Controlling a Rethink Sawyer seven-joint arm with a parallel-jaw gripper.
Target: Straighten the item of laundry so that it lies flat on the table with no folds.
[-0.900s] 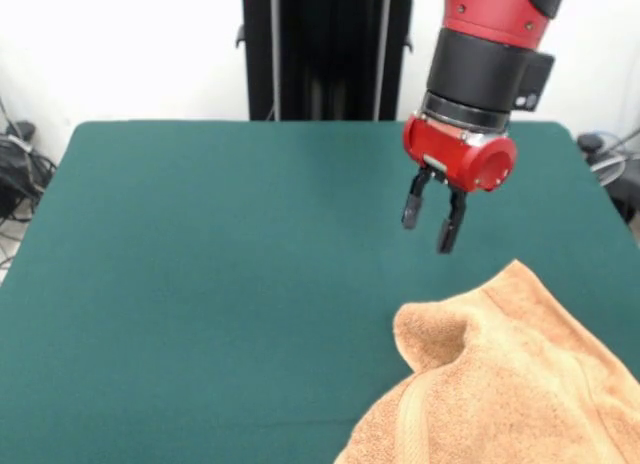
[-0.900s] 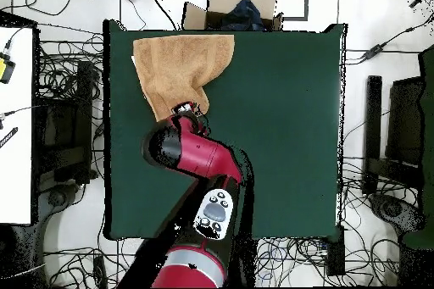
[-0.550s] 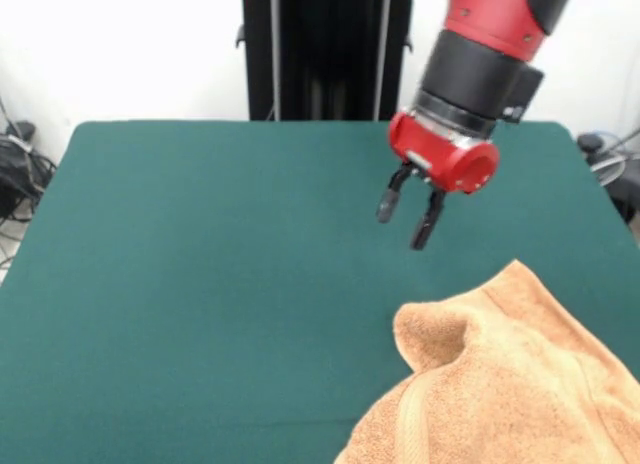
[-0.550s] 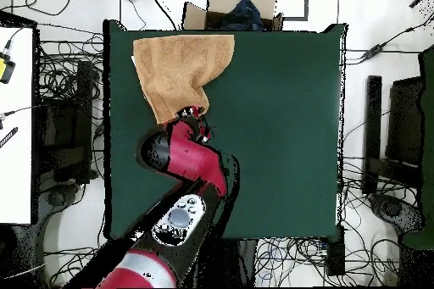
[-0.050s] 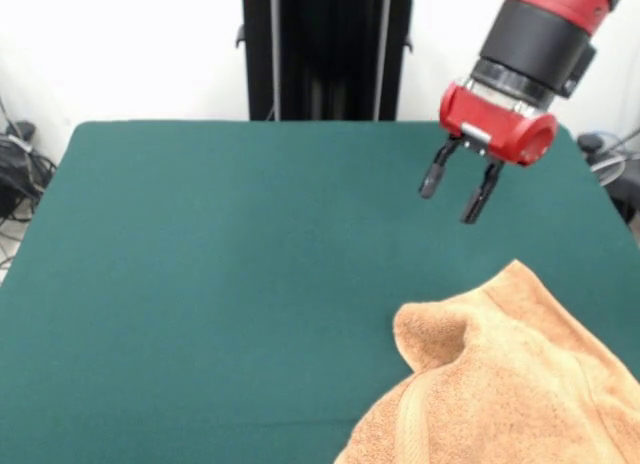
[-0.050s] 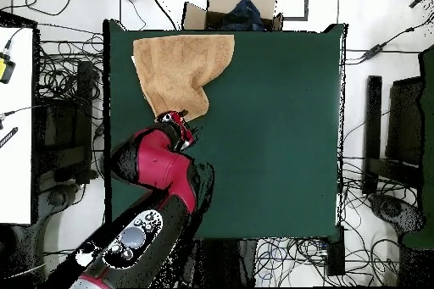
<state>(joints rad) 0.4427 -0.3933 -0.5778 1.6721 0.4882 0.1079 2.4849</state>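
Towel: we see the orange-tan towel (image 5: 510, 384) lying at the table's near right corner in the front view, running off the picture's bottom and right edges; in the overhead view the towel (image 6: 180, 69) sits at the table's top left corner
Towel shape: not flat, we count a rounded fold bulging up at its left end and a raised ridge running across it; a woven band shows along the lower part; from above its lower end narrows to a point near the gripper
Table: the green table (image 5: 200, 284) is bare over the whole left and middle in the front view; from above, the table (image 6: 271, 133) is open to the right of the towel
Gripper: the gripper (image 5: 456, 189) hangs in the air above the table, beyond the towel's far edge and apart from it, tilted; from above, the gripper (image 6: 180, 125) sits just below the towel's pointed end
Gripper state: we see the two dark fingers (image 5: 432, 174) spread apart with green showing between them, nothing held
Arm: the red and black arm (image 5: 535, 44) comes in from the top right in the front view
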